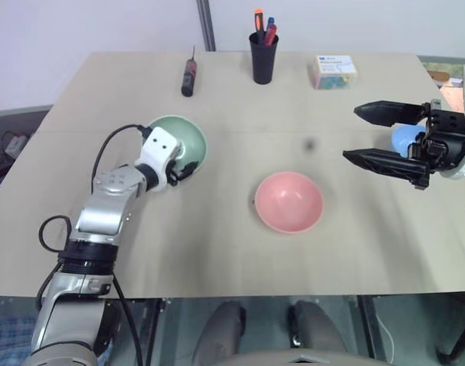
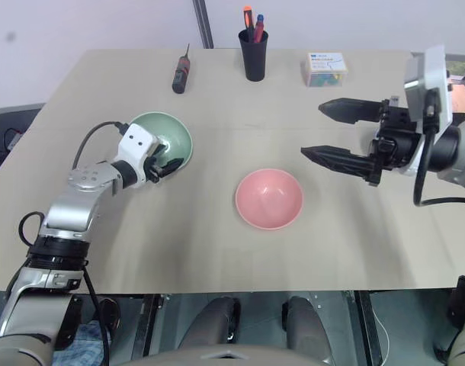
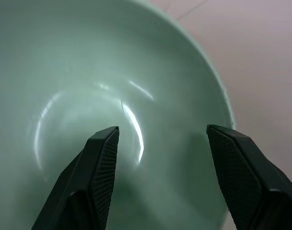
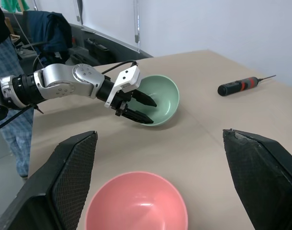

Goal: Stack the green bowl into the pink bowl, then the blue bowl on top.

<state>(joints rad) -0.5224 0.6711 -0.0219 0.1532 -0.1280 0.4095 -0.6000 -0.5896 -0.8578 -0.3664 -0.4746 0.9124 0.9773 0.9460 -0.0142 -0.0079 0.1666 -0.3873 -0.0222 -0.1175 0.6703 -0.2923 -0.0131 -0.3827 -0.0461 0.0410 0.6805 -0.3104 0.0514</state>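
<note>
The left end effector (image 2: pixel 168 165) is spread open, its two black fingers (image 3: pixel 100 158) reaching over the near rim of the green bowl (image 2: pixel 170 136) and into its hollow, gripping nothing. The green bowl sits tilted on the bench (image 2: pixel 217 252). Beside it, toward the right end effector, the pink bowl (image 2: pixel 269 198) stands empty and apart from both fingers. The right end effector (image 2: pixel 318 131) hangs above the bench with its fingers wide apart, empty, pointing across toward the left arm. Behind its wrist a bit of the blue bowl (image 1: pixel 404 137) shows. Farther off lie a screwdriver (image 2: pixel 179 74), a black pen cup (image 2: pixel 253 52) and a small box (image 2: pixel 325 67).
</note>
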